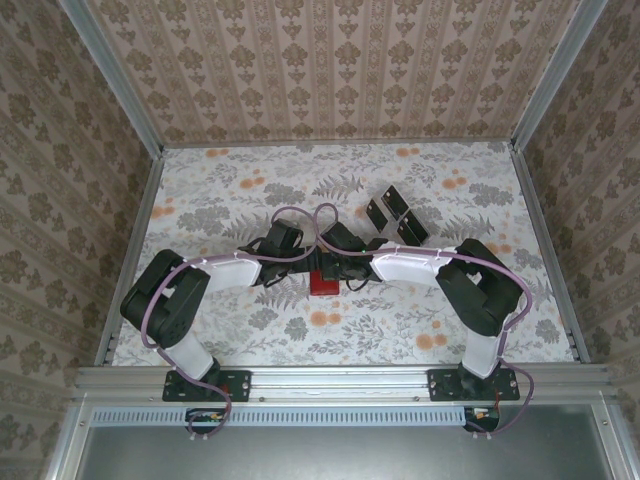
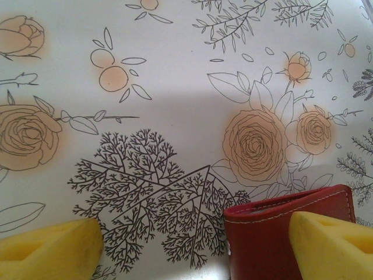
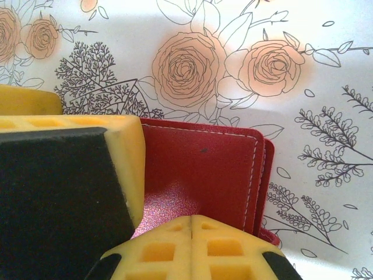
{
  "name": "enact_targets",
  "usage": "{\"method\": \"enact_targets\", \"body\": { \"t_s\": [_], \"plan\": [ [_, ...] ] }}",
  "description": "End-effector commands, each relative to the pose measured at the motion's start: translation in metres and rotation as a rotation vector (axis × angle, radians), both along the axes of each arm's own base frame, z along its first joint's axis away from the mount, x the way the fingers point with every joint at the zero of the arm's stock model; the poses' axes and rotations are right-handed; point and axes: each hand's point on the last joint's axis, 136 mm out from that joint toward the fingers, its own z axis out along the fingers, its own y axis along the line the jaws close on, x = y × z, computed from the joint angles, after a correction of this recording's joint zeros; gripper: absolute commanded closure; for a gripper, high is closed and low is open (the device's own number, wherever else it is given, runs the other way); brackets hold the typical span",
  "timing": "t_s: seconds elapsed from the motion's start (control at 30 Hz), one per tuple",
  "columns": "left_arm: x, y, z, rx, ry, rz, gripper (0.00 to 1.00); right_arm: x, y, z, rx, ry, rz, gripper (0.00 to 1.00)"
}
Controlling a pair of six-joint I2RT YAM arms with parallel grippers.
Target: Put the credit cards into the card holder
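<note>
- The small red leather-like folding wallet [image 1: 325, 283] lies folded mid-table between the arms, with the flat black rectangular cards [image 1: 398, 215] well apart behind it.
- The left gripper [image 2: 192, 236] gapes over its edge; the right gripper [image 3: 192, 233] is clenched on the cover.
- Best to pin the cover and lift the flap slowly.

Overhead camera's high up behind the robot, looking down over the whole table [image 1: 200, 340]. Both wrist cameras hover very close, facing it, and share the card holder [image 3: 198, 169], seemingly from the same side.
</note>
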Motion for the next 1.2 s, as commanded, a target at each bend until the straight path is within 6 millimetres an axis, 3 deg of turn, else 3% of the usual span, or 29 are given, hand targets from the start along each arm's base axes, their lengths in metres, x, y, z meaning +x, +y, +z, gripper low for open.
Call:
{"method": "enact_targets", "body": {
  "t_s": [0.0, 0.5, 0.8, 0.97, 1.17],
  "plan": [
    [-0.024, -0.006, -0.040, -0.021, 0.128, -0.045, 0.13, 0.009, 0.017, 0.010, 0.042, -0.039, 0.006, 1.00],
    [-0.025, -0.006, -0.040, -0.030, 0.132, -0.038, 0.14, -0.018, 0.022, -0.026, -0.019, 0.057, 0.064, 1.00],
    [-0.017, 0.003, -0.045, -0.119, 0.184, 0.035, 0.14, -0.037, 0.028, -0.036, -0.049, 0.080, 0.108, 1.00],
    [-0.016, 0.005, -0.041, -0.121, 0.174, 0.043, 0.14, -0.029, 0.030, -0.012, -0.046, 0.029, 0.116, 1.00],
    [-0.013, 0.007, -0.036, -0.115, 0.160, 0.044, 0.14, -0.011, 0.032, 0.042, -0.041, -0.044, 0.128, 0.67]
  ]
}}
